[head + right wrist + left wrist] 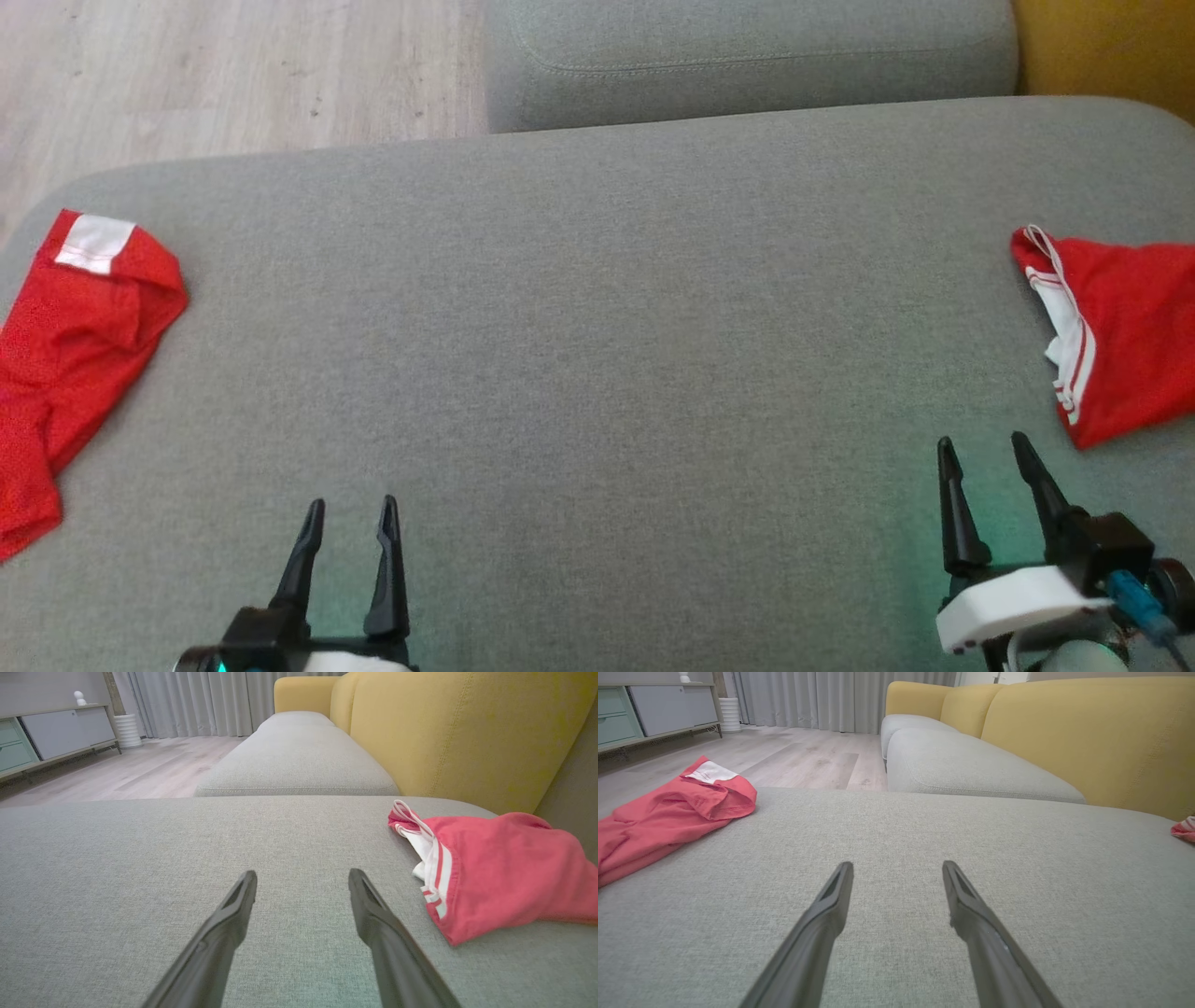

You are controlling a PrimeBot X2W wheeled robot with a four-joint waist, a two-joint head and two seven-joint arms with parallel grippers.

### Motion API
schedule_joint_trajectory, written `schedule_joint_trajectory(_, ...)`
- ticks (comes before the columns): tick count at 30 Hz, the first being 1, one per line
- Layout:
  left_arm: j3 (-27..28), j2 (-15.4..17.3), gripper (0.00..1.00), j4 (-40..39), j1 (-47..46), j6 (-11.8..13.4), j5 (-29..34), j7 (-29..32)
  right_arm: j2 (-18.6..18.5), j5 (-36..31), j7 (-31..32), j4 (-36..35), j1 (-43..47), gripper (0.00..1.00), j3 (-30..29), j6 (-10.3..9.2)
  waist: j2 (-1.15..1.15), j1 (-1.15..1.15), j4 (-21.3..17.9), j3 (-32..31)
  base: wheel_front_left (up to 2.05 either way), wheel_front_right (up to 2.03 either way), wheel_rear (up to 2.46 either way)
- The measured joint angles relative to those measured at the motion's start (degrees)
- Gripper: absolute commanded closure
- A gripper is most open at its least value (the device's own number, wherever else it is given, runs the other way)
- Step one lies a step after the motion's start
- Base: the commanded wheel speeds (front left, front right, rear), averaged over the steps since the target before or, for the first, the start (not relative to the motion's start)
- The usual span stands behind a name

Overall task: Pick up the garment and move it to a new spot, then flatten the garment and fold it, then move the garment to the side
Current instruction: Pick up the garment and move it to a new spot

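A crumpled red garment with a white patch lies at the far left edge of the grey cushion; the left wrist view has it at the left. A second red garment with white stripes lies bunched at the far right, close beside the right fingers. My left gripper is open and empty above the cushion, well to the right of the left garment. My right gripper is open and empty, just left of and below the striped garment.
Another grey seat cushion adjoins at the back, with a yellow backrest on the right. Wooden floor lies beyond the cushion's rounded left corner. A low cabinet and curtains stand far off.
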Motion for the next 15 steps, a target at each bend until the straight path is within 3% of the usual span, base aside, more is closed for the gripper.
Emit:
schedule_joint_trajectory(7, -0.6, 0.0, 0.00, 0.3, -0.1, -0.4, -0.2, 0.0, 0.0, 0.0, 0.0, -0.1, 0.3, 0.00, 0.5, 0.00, 0.00, 0.00, 3.1, -0.3, 0.00, 0.00, 0.00)
schedule_joint_trajectory(15, -0.2, 0.0, 0.00, 0.3, 0.3, 0.3, -1.3, 0.0, 0.0, 0.1, 0.0, -0.1, 0.4, 0.00, 3.5, 0.00, 0.00, 0.00, 11.5, -1.1, 0.00, 0.00, 0.00)
